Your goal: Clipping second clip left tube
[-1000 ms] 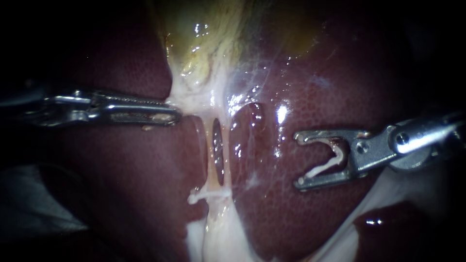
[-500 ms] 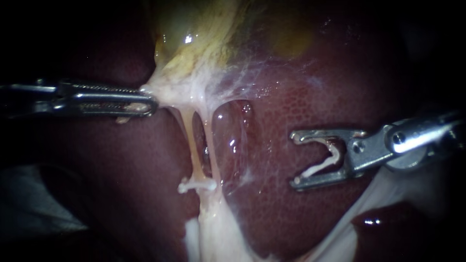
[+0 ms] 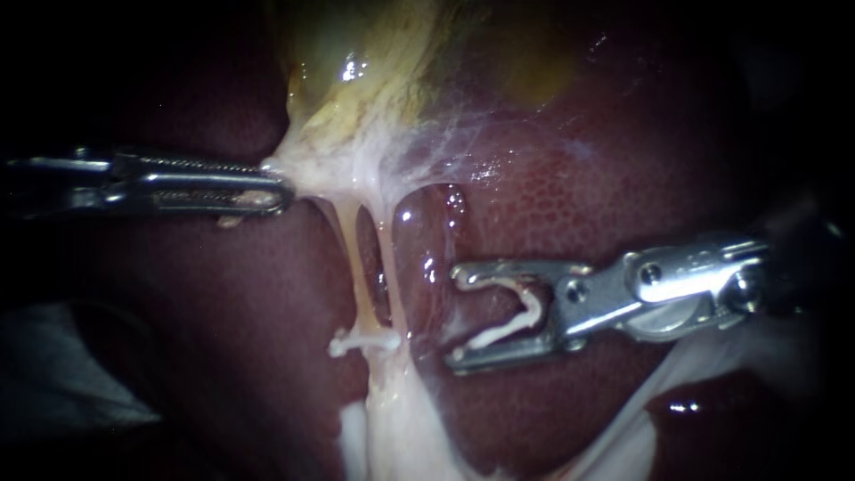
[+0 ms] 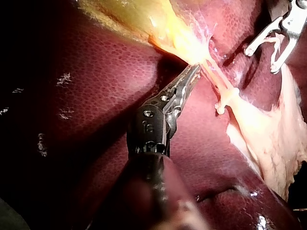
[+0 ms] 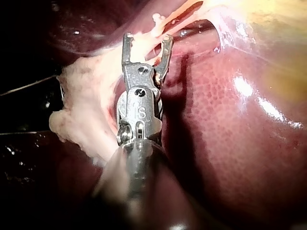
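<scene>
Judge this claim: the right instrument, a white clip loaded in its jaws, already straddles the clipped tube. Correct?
No. The right instrument with its white clip stands short of the clipped tube, not around it; the endoscope view shows this.

The set clip (image 3: 361,340) is white on a cream, half-translucent left tube (image 3: 356,267). All around it the liver (image 3: 579,205) is dark maroon with a fine pebbled mosaic of paler lines and wet white glints. Above the clip the gallbladder (image 3: 374,80) is yellow-green, fading into whitish tissue (image 3: 329,169) with cobweb strands. Left of the clip, the left instrument (image 3: 280,189) is silver-grey, its jaws finely ridged. Right of it, the right instrument (image 3: 454,318) is bright silver, holding a white loaded clip (image 3: 499,331).
</scene>
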{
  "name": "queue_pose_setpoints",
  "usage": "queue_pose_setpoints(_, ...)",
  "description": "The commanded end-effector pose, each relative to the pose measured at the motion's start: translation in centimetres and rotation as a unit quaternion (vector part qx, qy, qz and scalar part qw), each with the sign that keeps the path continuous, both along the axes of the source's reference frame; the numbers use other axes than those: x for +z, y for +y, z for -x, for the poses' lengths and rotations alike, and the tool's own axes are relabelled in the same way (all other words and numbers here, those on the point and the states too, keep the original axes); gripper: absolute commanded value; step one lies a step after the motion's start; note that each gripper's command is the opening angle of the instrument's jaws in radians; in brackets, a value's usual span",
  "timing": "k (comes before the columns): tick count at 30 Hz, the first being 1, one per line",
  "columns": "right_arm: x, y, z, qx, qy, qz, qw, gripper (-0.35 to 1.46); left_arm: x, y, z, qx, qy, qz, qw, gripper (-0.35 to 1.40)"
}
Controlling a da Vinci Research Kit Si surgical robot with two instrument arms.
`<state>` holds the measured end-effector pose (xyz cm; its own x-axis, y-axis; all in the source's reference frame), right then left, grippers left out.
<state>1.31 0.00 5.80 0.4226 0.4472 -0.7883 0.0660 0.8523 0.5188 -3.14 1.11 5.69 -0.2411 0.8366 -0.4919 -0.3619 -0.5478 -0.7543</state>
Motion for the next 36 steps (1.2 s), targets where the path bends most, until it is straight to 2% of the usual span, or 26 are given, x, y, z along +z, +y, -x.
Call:
queue_pose_setpoints(1,0.03,-0.02,-0.03,0.001,0.001,-0.004,1.0000,0.50,0.00,0.00,0.00,0.000,0.000,0.000,1.0000,-0.35)
queue_pose_setpoints(10,0.35,-0.18,-0.38,-0.001,0.012,-0.036,0.9993,0.50,0.00,0.00,0.00,-0.001,0.000,0.000,1.0000,-0.35)
queue_pose_setpoints(21,0.70,-0.18,-0.47,-0.001,0.013,-0.054,0.9985,0.50,0.01,-0.01,0.01,-0.001,0.001,0.000,1.0000,-0.35)
queue_pose_setpoints(28,0.87,-0.20,-0.56,-0.009,0.016,-0.062,0.9979,0.50,0.04,-0.01,0.01,0.000,0.001,0.001,1.0000,-0.35)
queue_pose_setpoints(32,0.94,-0.21,-0.66,-0.017,0.023,-0.069,0.9972,0.50,0.04,-0.01,0.01,0.000,0.001,0.001,1.0000,-0.35)
queue_pose_setpoints(36,0.97,-0.21,-0.78,-0.016,0.034,-0.078,0.9962,0.50,0.05,-0.01,0.01,0.000,0.001,0.001,1.0000,-0.35)
